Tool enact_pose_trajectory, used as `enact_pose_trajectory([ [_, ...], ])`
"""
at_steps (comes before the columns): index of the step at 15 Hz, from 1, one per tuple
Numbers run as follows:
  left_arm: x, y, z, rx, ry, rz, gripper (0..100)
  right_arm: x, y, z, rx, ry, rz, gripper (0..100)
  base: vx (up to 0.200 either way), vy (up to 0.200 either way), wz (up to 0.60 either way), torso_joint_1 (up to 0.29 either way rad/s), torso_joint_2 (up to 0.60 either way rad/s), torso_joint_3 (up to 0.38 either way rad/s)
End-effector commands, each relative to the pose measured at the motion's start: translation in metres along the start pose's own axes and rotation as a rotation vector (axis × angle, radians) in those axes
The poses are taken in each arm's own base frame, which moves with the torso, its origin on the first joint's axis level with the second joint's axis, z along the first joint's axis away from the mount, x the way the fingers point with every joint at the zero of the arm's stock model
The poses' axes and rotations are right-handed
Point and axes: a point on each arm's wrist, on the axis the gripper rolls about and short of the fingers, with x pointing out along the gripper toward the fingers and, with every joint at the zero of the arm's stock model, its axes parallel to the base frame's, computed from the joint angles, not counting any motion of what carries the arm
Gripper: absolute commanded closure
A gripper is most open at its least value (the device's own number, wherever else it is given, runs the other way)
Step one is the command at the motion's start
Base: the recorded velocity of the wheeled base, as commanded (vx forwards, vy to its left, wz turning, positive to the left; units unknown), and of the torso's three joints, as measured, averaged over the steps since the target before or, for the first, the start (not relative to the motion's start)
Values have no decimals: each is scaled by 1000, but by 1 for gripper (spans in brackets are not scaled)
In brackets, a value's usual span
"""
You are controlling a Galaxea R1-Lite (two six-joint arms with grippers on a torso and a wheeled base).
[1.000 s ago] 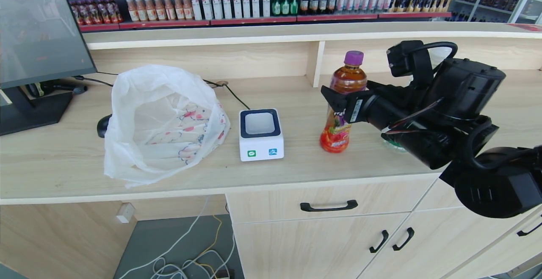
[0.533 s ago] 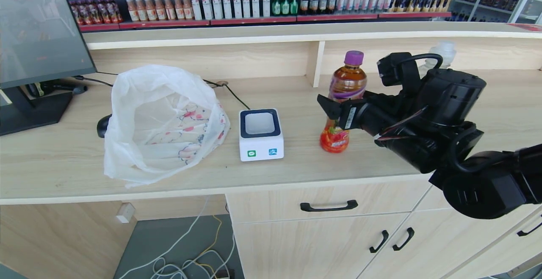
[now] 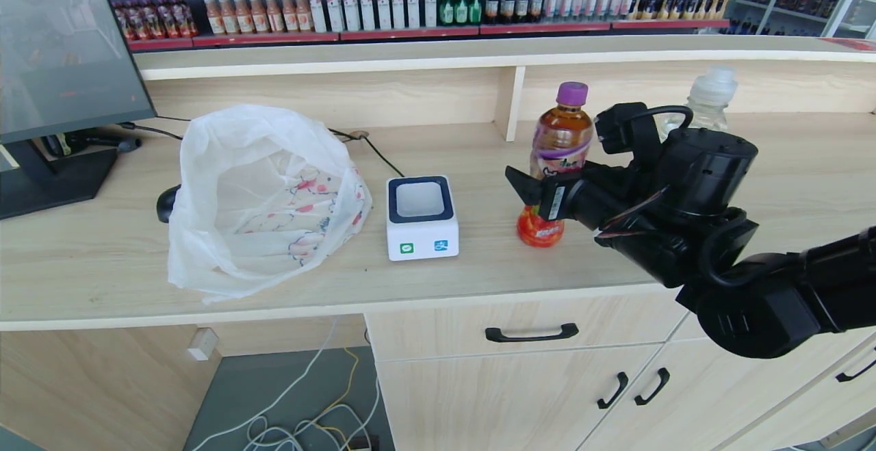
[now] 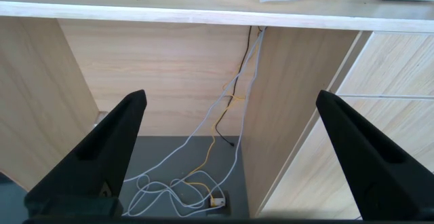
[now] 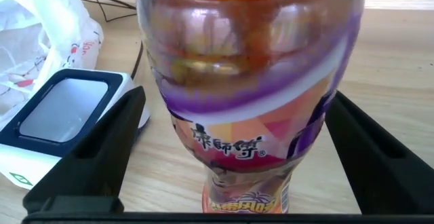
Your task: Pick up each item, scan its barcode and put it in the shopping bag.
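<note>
Amber tea fills one purple-capped bottle (image 3: 560, 146) standing upright on the surface (image 3: 479, 263), between the wide-spread fingers of the right tool (image 5: 234, 156). A second, clear bottle (image 3: 710, 98) stands farther back. One scanner (image 3: 420, 218) sits between the tea bottle and one white bag (image 3: 263, 198). The left tool (image 4: 230, 156) hangs wide open below the surface edge, over cables (image 4: 203, 183).

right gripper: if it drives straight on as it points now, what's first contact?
The tea bottle. It stands upright on the counter between the open fingers of the right gripper, so the palm would probably meet its label; the remaining depth is unclear.
</note>
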Motion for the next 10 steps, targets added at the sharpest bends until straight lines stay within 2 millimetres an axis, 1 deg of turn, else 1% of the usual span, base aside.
enact_pose_trajectory([
  [1,0,0,0,0,-1,1,0,1,-1,-3,2,9,-3,0,0,0,0,0,0,0],
  [5,0,0,0,0,-1,0,0,6,1,-8,-2,6,8,0,0,0,0,0,0,0],
  [8,0,0,0,0,-1,1,0,12,-3,-4,-18,-20,-3,0,0,0,0,0,0,0],
  [10,0,0,0,0,-1,0,0,13,-4,-6,-22,-14,-7,0,0,0,0,0,0,0],
])
